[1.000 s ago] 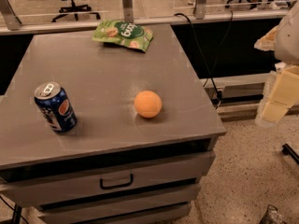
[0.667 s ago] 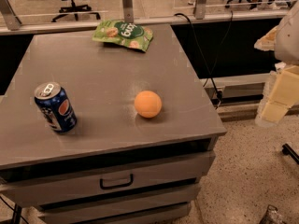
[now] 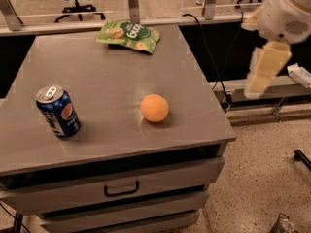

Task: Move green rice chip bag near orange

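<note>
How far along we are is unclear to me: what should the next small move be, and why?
Probably swing the gripper over the table, toward the green rice chip bag. The gripper hangs beyond the table's right side, touching nothing, while the bag lies at the far edge, well apart from the orange.

The flat, crinkly light-green rice chip bag (image 3: pixel 128 35) lay at the far edge of the grey metal table (image 3: pixel 107 76). The smooth round orange (image 3: pixel 154 108) sat well apart from it, nearer the front. A blue Pepsi can (image 3: pixel 58 111) stood upright to the left. The cream-coloured gripper (image 3: pixel 260 76) hung beyond the table's right side.
</note>
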Tool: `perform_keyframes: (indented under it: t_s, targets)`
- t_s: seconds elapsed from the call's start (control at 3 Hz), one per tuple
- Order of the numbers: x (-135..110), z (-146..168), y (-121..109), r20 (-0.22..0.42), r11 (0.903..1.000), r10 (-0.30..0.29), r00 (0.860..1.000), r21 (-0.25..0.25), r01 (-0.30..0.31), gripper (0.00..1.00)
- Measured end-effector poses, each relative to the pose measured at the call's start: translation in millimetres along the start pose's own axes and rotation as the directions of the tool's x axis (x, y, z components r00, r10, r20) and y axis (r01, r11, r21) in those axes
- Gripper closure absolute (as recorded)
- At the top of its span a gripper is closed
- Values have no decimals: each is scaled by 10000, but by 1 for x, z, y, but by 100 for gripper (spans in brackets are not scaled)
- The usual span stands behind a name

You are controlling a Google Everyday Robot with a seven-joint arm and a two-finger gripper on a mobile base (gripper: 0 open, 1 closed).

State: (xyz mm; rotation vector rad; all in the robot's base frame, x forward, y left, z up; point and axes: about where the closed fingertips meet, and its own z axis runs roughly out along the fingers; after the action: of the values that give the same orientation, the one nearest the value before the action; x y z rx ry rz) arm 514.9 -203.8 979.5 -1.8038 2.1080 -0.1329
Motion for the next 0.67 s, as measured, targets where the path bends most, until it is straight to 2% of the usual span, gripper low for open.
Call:
perform_keyframes:
  t_s: [0.33, 0.67]
  targets:
    - [-45, 48, -57, 996, 9949, -741, 9923, -615, 804, 0]
    - [-117, 94, -105, 2865, 9924, -678, 9557, -791, 941, 0]
